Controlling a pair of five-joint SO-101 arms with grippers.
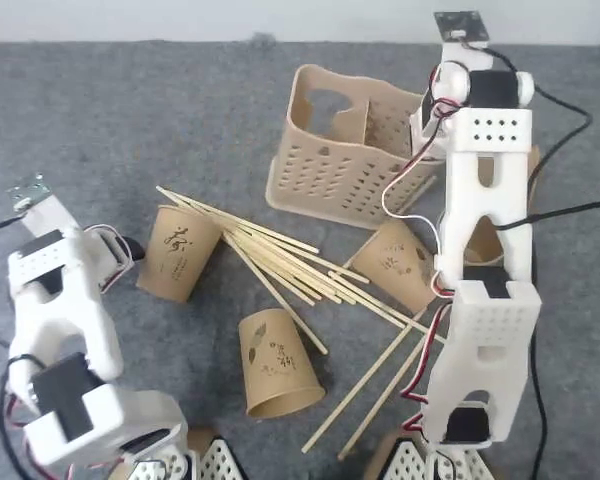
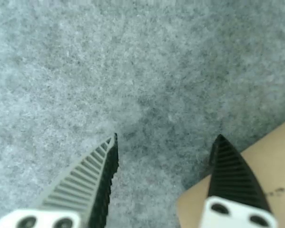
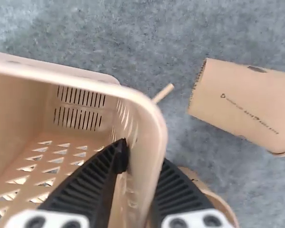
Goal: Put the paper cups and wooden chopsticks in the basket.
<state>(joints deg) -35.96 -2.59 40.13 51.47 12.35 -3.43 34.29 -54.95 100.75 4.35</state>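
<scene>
right tool (image 3: 142, 154): pinching the basket (image 3: 85, 78) wall, one finger inside, one outside
left tool (image 2: 166, 142): spread, low over the bare table (image 2: 133, 57); left cup (image 2: 280, 161) just beside one finger
basket place: tipped, near the table's far edge, right of middle
progress: visible basket compartments hold nothing; all cups and sticks still to go
cups: left cup, middle cup (image 1: 277, 362) and right cup (image 1: 405, 262) lie on their sides mid-table; possibly a fourth behind the right arm
chopsticks (image 1: 290, 260): loose fan mid-table, long axes mostly far-left to near-right; a few point at the near edge
</scene>
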